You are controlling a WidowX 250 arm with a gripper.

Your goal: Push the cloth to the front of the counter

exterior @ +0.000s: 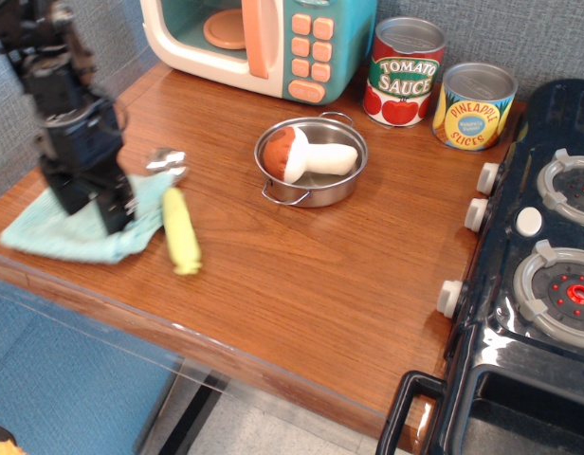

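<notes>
The black claw, its two fingers spread apart, presses down on the pale aqua-mint terry cloth, which lies under it near the front edge of the brown wood-grain desk. Just right of the claw lies a blurred yellow-handled metal spoon, touching the cloth.

Spoon with yellow handle lying blurred left of steel pan. Toy mushroom lying inside pan. Toy microwave standing at back, tomato sauce can and pineapple can sitting beside it. Black toy stove sitting at right.
</notes>
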